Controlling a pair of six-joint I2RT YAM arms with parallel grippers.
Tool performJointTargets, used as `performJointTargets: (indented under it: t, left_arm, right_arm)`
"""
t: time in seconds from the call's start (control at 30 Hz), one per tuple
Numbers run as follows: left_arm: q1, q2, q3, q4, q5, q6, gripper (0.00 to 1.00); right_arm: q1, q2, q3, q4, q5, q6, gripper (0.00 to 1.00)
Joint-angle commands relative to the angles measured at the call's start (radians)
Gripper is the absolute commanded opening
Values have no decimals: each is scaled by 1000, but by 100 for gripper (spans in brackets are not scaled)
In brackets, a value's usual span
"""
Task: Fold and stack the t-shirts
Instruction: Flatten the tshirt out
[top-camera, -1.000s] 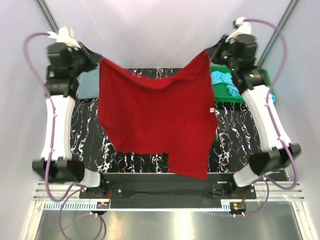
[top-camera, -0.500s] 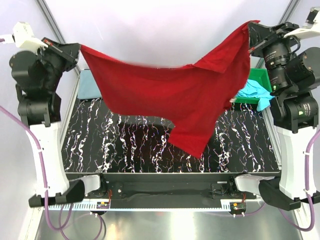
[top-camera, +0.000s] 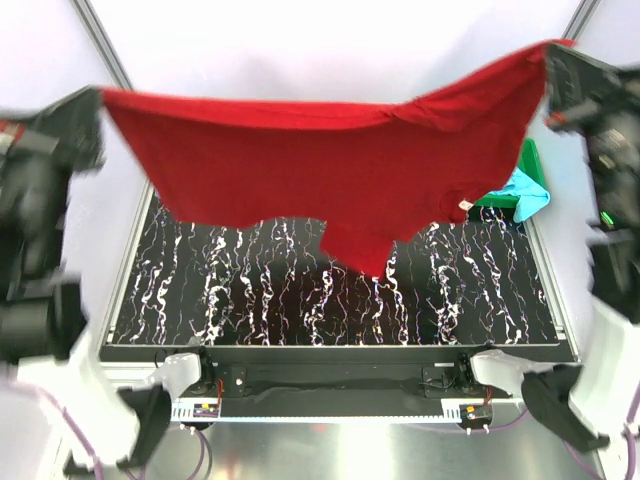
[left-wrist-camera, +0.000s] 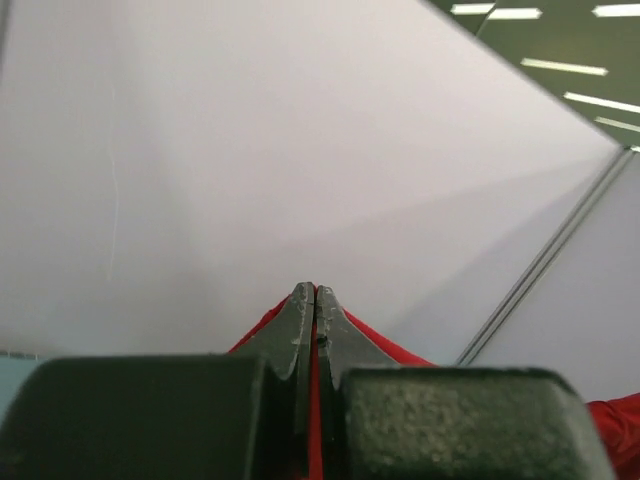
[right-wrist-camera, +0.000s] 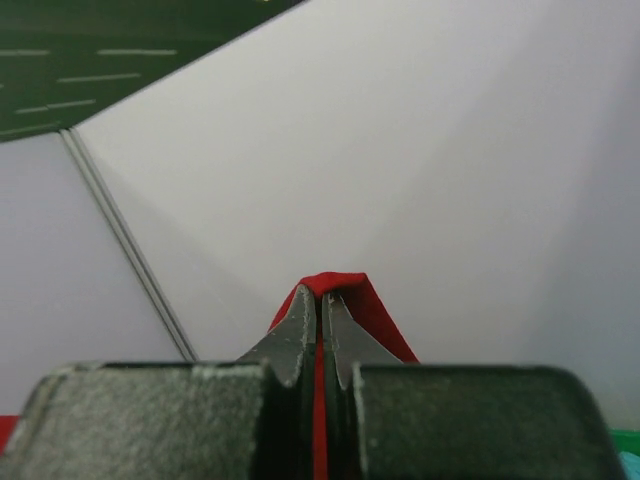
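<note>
- Red shirt (top-camera: 300, 170) hangs spread in the air across the top of the frame. Its upper edge is pulled from upper left to upper right and sags a little in the middle.
- Its lower edge hangs apart from the table (top-camera: 250, 300); a flap at centre dips lowest, and open air lies beneath it.
- Left gripper (left-wrist-camera: 315, 292) is pressed together, pinching red cloth at the upper left end.
- Right gripper (right-wrist-camera: 320, 297) pinches the upper right corner, and red cloth peaks past its tips.
- The shirt hides the table's far part. At right, below its edge, only a corner of the tray (top-camera: 528, 160) and part of a turquoise shirt (top-camera: 525, 195) show.
- Left arm (top-camera: 35, 220) and right arm (top-camera: 610, 150) are blurred and cut off by the frame sides.
- Count: one red shirt, one turquoise shirt, one tray, two grippers.
</note>
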Motion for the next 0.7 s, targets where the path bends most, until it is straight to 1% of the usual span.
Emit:
performJointTargets:
  t: [0.0,0.13,0.2,0.3,0.43,0.47,0.53,0.63,0.67]
  left_arm:
    - [1,-124,42,24,-62,67,0]
    - [-25,-200,58,12,-118,98,0]
    - [-34,-221,78,12,-144,104,0]
    - [-51,-238,90,15,-165,104,0]
    - [-80,-232,85,18,-165,110,0]
    - [-82,-229,70,18,-191,115,0]
    - [-84,-224,42,18,-193,127,0]
    - [-87,-218,-51,24,-204,147,0]
    - [-85,-218,-112,28,-210,155,0]
  right_arm:
    - [-3,-130,37,45,-28,7,0]
    - [-3,-192,42,29,-39,29,0]
    - [-2,-198,86,-13,-48,39,0]
    - [-3,-193,149,-51,-59,53,0]
    - [-2,-189,174,-63,-56,70,0]
    - [-3,-180,171,-63,-54,70,0]
    - [-3,-166,163,-67,-56,70,0]
    - [-2,-137,123,-63,-59,69,0]
    - [-3,-121,99,-62,-60,66,0]
